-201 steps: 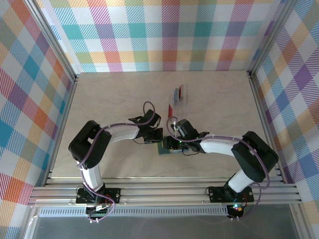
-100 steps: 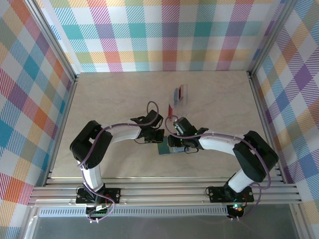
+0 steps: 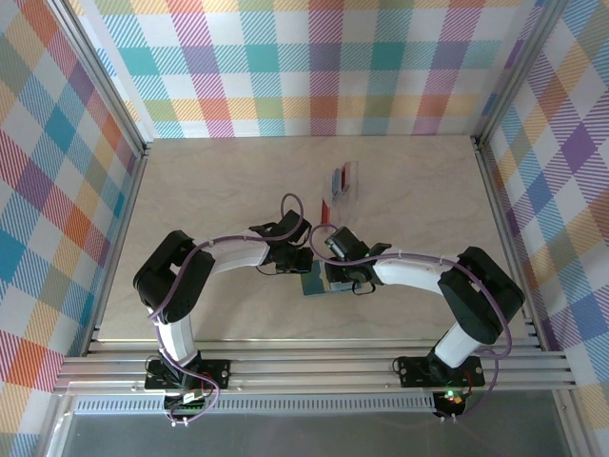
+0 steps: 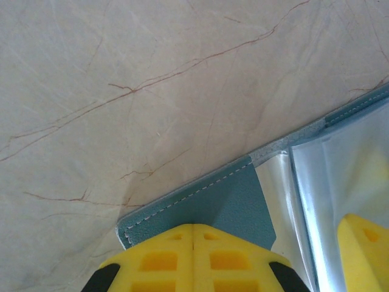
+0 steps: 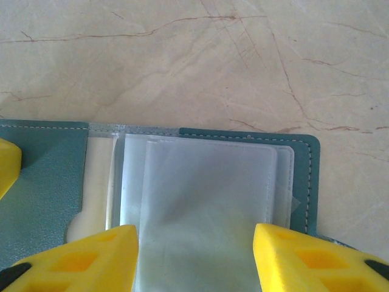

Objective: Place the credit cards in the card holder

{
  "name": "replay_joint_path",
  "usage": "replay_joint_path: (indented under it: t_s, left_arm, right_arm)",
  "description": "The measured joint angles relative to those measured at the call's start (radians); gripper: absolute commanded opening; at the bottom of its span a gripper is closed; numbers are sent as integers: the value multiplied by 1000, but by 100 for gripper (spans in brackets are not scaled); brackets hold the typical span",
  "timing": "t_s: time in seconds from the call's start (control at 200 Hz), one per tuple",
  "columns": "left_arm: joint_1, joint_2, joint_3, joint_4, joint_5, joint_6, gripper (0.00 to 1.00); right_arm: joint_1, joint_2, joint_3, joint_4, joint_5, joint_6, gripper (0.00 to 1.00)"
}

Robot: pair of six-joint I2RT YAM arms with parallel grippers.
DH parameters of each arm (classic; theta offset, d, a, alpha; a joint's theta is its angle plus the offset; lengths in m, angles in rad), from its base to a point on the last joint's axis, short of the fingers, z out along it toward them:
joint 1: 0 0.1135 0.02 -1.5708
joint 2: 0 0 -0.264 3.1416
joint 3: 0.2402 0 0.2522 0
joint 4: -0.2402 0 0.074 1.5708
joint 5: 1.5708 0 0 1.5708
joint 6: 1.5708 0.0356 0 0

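The teal card holder (image 3: 318, 284) lies open on the table between both grippers, its clear plastic sleeves (image 5: 200, 194) facing up. My left gripper (image 4: 193, 228) is shut, its yellow tips resting on the teal cover flap (image 4: 225, 201) at the wallet's left side. Over the sleeves, my right gripper (image 5: 196, 255) stands open, one finger on each side and nothing between them. A red credit card (image 3: 324, 211) lies on the table behind the grippers. Further back, red and blue credit cards (image 3: 344, 178) sit in a clear case.
Checked walls and metal rails (image 3: 495, 190) close the table on three sides. The marbled tabletop (image 3: 209, 190) is bare left of the arms. Cables loop above both wrists (image 3: 290, 205).
My right gripper has shifted a little right over the open wallet. The left gripper stays shut on the flap side.
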Motion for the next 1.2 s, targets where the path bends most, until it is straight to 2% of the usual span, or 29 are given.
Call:
replay_joint_path:
  t_s: [0.2, 0.4, 0.54, 0.715, 0.865, 1.2]
  left_arm:
    - [0, 0, 0, 0, 3, 0, 0]
    - [0, 0, 0, 0, 3, 0, 0]
    - [0, 1, 0, 1, 3, 0, 0]
    - [0, 3, 0, 1, 4, 0, 0]
    - [0, 3, 1, 1, 4, 0, 0]
    - [0, 6, 2, 1, 7, 0, 0]
  right_arm:
    - [12, 23, 14, 12, 9, -3, 47]
    - [13, 24, 14, 28, -31, -11, 34]
    - [13, 23, 13, 44, -81, -15, 32]
    - [13, -4, -19, 79, -167, -2, 38]
    - [14, -32, -61, 115, -235, 31, 49]
    - [37, -152, -175, 120, -246, 103, 59]
